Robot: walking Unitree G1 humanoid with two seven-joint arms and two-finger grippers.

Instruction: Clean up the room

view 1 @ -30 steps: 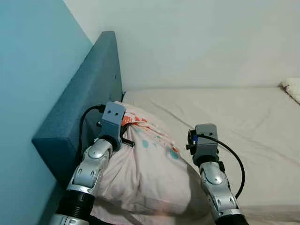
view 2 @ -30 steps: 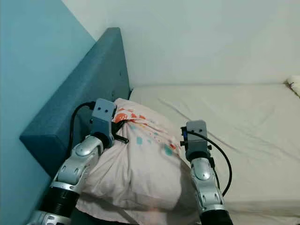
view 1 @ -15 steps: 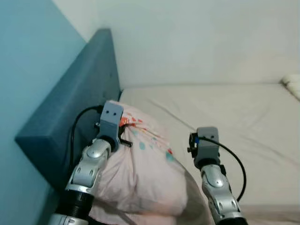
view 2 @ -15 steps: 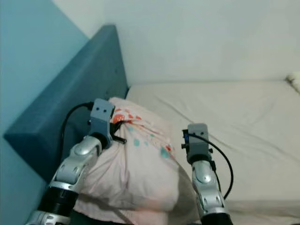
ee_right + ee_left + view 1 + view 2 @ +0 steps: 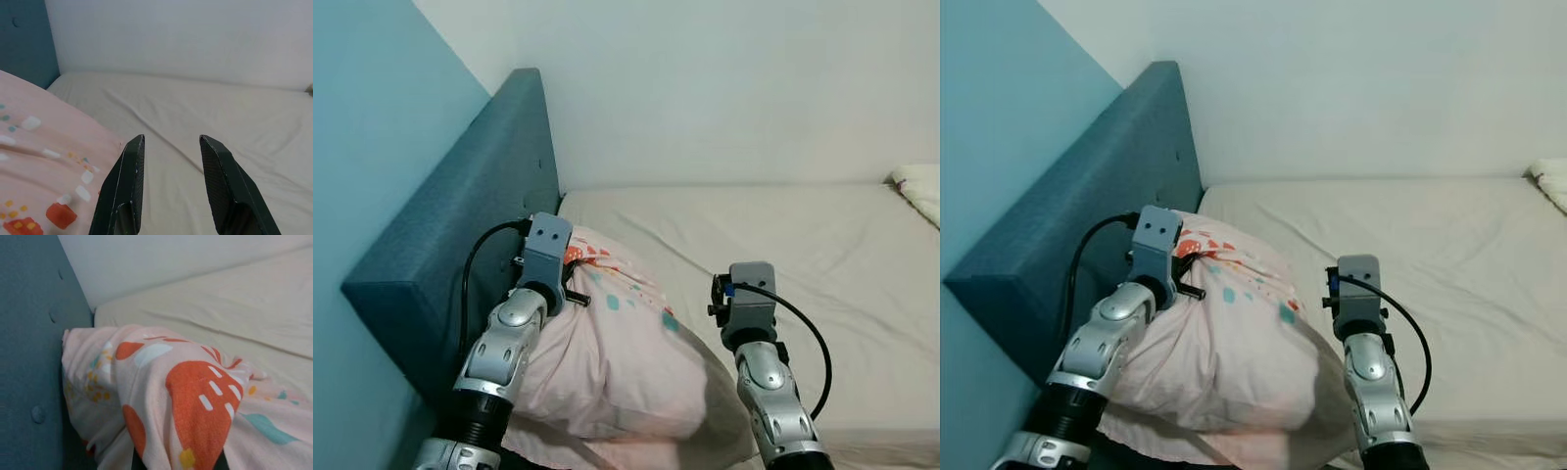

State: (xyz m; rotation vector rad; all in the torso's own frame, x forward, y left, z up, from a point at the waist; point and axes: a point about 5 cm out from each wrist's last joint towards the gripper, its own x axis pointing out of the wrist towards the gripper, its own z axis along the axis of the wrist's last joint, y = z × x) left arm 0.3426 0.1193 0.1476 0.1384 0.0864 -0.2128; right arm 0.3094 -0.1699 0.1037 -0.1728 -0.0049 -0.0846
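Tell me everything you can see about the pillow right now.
The pillow is soft, pale pink fabric printed with orange, teal, white and yellow shapes, puffy and creased. It lies at the head of the bed on the cream sheet, its far end close against the blue headboard. The left gripper has a bunched fold at its upper corner, the cloth pulled up into a peak in the left wrist view. The right gripper hangs beside it with jaws open, holding nothing.

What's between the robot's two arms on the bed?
The pink patterned pillow fills that gap, seen from the head views; the left gripper pinches its top corner.
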